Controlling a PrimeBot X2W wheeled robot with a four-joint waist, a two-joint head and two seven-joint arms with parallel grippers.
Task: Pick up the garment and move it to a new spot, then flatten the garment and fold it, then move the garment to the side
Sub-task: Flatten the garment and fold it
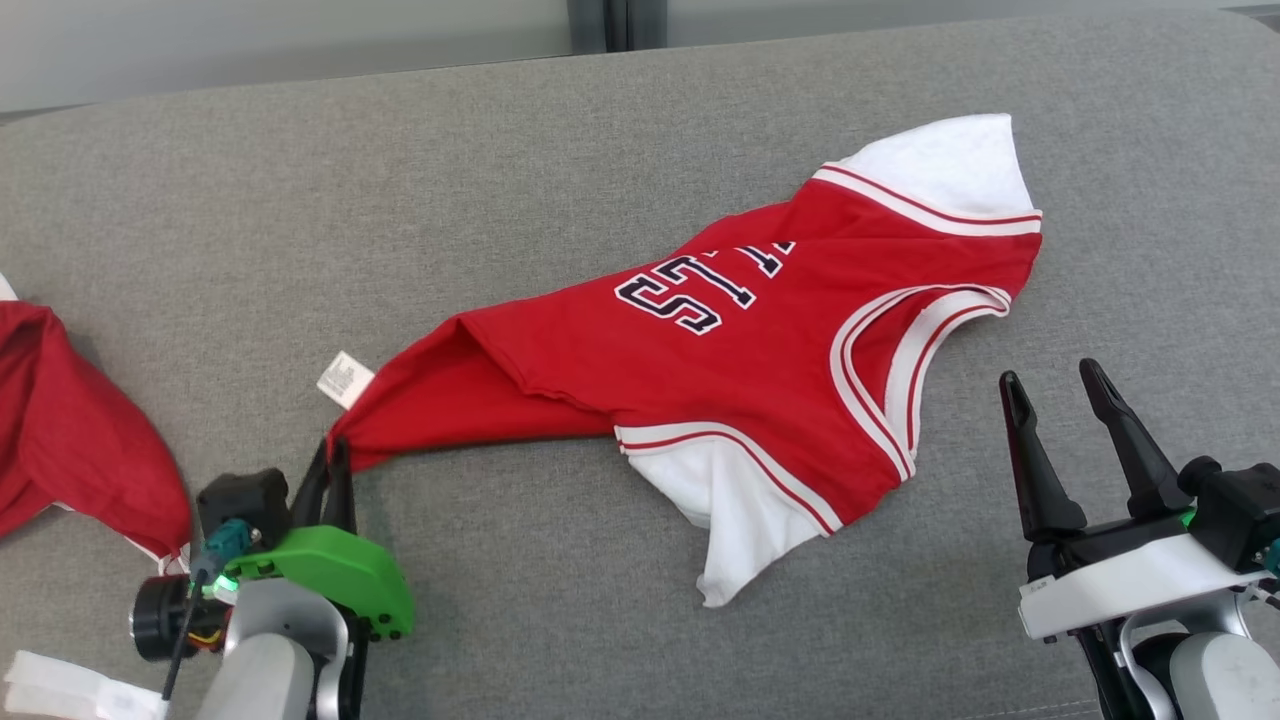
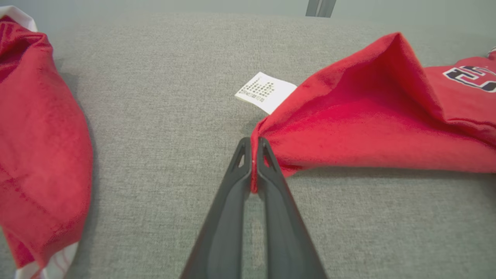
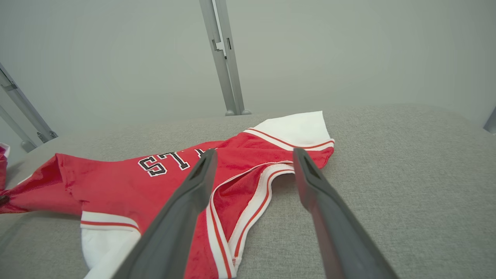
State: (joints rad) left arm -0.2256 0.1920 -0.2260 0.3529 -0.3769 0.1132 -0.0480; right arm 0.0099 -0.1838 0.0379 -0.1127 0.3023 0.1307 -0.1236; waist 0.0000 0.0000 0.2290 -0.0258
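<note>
Jersey [image 1: 720,350], red with white trim, lies rumpled on the grey padded surface [image 1: 500,150]. Its long axis runs from a hem corner at the near left to the shoulders at the far right. The left jaws are clamped together on that hem corner, just beside the white label [image 1: 345,380]. The right jaws stand wide apart and empty, near the armhole end but not touching it. The next lift or stretch likely turns on this: left holds the hem, right is nearer the shoulders.
</note>
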